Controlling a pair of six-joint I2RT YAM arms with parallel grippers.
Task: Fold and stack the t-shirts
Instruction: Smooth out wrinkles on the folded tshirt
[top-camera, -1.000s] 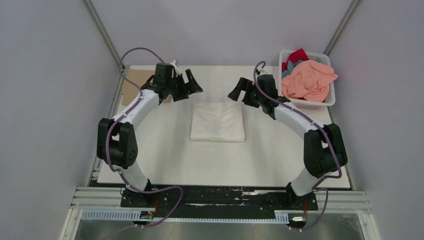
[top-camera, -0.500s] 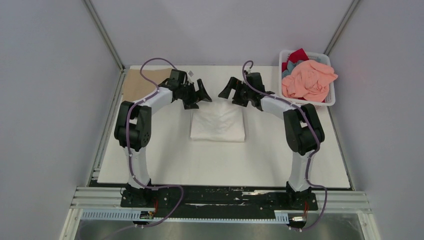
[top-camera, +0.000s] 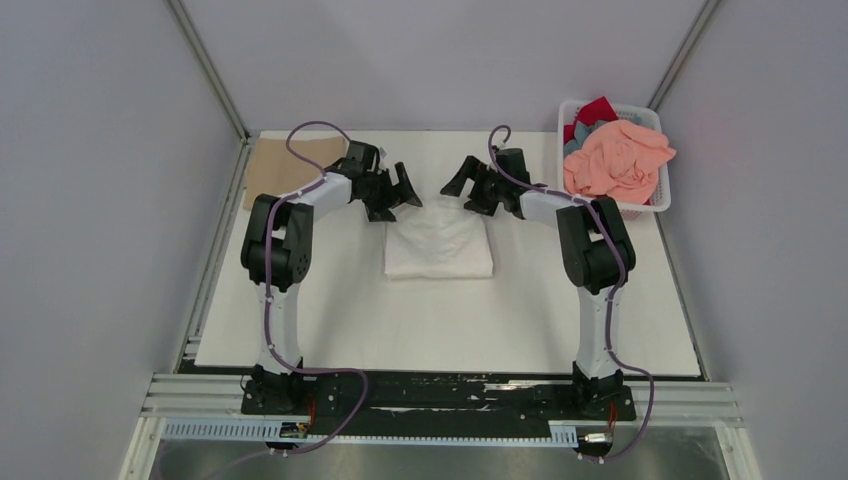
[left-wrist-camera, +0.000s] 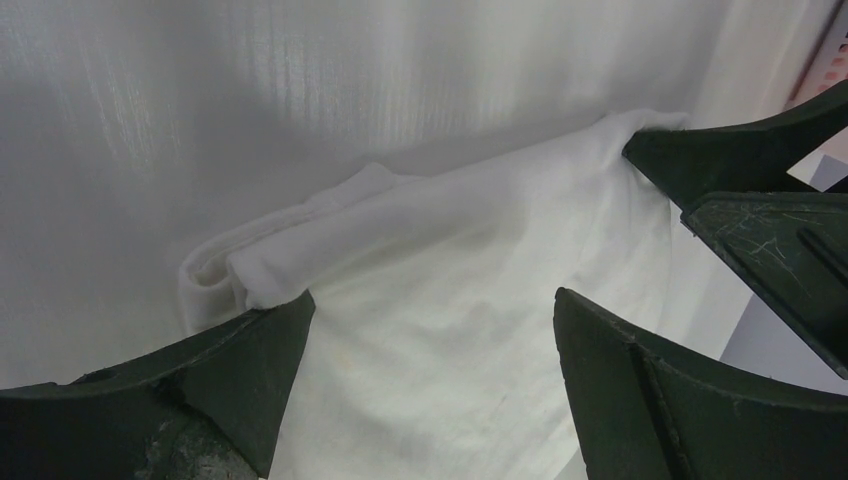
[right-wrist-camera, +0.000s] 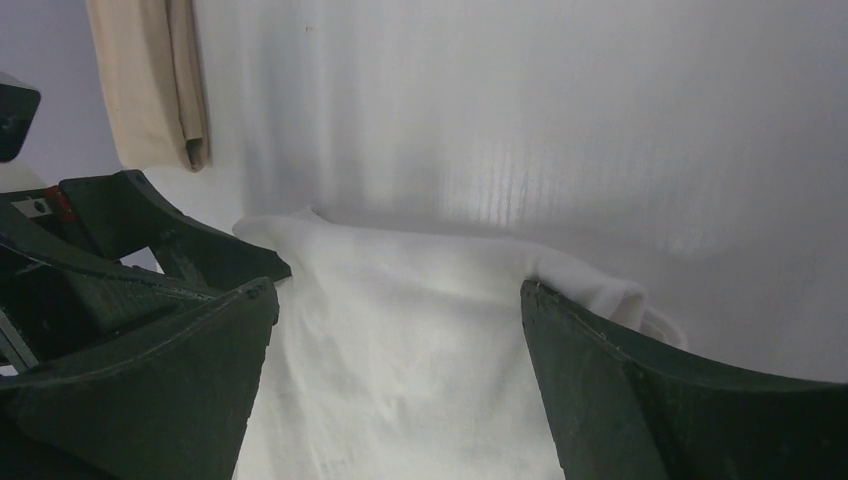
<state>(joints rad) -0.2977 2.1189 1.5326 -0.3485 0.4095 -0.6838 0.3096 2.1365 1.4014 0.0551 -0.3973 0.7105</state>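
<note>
Logged table (top-camera: 330, 320) under white cover. Found white t-shirt (top-camera: 438, 245) folded into a flat rectangle at mid-table, a little far of centre. Spotted tan t-shirt (top-camera: 285, 165) folded at far left corner, well apart from the white one. Found left gripper (top-camera: 405, 190) at white shirt's far left corner and right gripper (top-camera: 458, 180) at its far right corner, both with jaws spread wide, gripping nothing. Confirmed in wrist views: far edge of cloth between each pair of open fingers, layered fold visible at the corner.

Judged step as a pinch on the far edge, for a lift or a last fold; could not tell which. Reckoned good practice: go down level, catch every layer at each corner, close both together, keep corners evenly apart to avoid sag or unfolding.

Noted white lattice basket (top-camera: 640, 211) at far right. Counted inside: salmon pink t-shirt (top-camera: 615, 162) heaped on top, grey-blue t-shirt (top-camera: 583, 135) at left beneath, red t-shirt (top-camera: 598, 107) poking out at far side. Found all crumpled, unfolded.
</note>
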